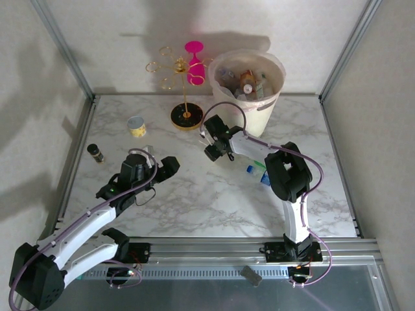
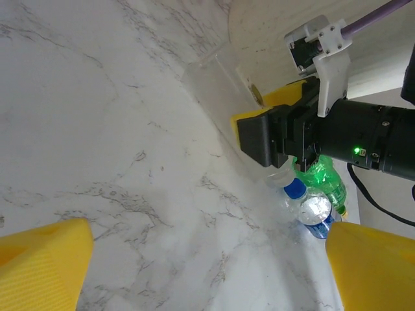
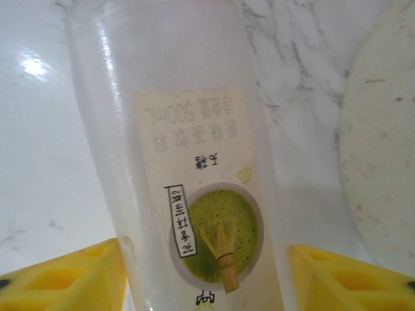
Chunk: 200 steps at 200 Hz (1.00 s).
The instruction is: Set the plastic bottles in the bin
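— Which step is the robot on?

— The pickup. Its right gripper (image 1: 216, 150) straddles a clear matcha-label bottle (image 3: 194, 162) lying on the marble table (image 1: 194, 201) just before the bin (image 1: 262, 110). Whether the fingers press it yet, one cannot tell. The left gripper (image 1: 170, 166) hangs spread and empty.

— And next?

— Probably a firm squeeze, then a lift over the rim. A green bottle (image 2: 327, 181) and a blue-capped bottle (image 2: 314, 210) wait alongside.

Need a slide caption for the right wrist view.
Right pincer straddling a clear bottle with a green-printed label on the marble table, beside the bin.
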### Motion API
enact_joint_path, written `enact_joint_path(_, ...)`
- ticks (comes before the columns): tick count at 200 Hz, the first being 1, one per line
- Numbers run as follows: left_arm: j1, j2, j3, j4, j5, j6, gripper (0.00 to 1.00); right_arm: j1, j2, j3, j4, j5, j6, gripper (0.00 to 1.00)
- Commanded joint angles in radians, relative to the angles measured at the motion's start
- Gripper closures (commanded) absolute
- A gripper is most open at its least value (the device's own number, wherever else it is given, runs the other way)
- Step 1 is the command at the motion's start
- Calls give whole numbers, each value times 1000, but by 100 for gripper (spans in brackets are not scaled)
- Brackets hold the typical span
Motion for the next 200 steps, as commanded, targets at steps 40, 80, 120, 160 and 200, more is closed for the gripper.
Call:
enact_joint_path(40,17,-48,72,-68,-38,48,8,16,-53,-42,-39,-169,39,27)
enact_joint_path(80,22,-54,77,-72,-35,49,8,16,-44,-56,-38,-169,41,23)
enact_joint_path(120,26,-64,79,-86,-35,50,8,17,-58,-83,-11,-163,50,27)
enact_joint_path(160,28,-65,96,-91,-27,55,8,48,-79,-97,-3,-140,49,41)
enact_joint_path(200,28,-77,171,-138,-28,96,8,65,-171,-114,9,-137,53,50)
